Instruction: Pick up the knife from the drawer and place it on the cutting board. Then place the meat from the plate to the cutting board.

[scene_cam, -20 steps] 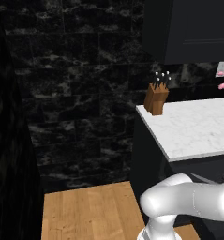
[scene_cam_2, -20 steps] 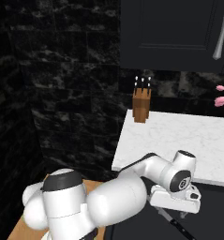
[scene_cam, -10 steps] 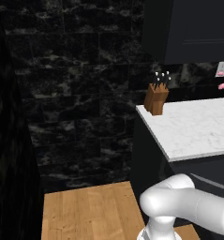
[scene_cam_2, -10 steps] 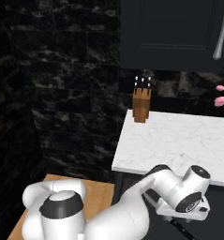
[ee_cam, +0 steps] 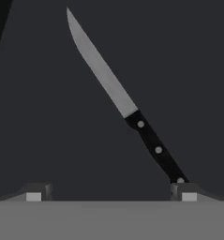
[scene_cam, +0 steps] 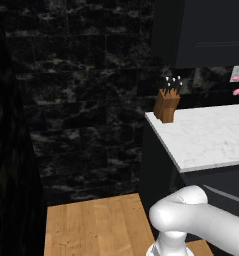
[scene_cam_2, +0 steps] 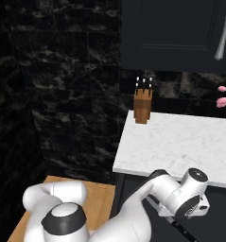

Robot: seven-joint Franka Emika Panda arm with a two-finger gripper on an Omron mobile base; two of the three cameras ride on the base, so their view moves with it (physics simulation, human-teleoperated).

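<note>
Swinging our arm lower toward the drawer (ee_cam: 48, 117), we are hovering our gripper (ee_cam: 111, 190), fingers wide apart, over the knife (ee_cam: 127, 108).

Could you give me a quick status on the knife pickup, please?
End effector open, poised over the knife. Knife flat on the dark drawer floor, not gripped; handle end by one fingertip. Nothing in the way.

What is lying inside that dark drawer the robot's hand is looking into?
A knife with a silver blade and a black riveted handle lies on the drawer floor. The open gripper hangs above it; one fingertip covers the handle's end.
</note>
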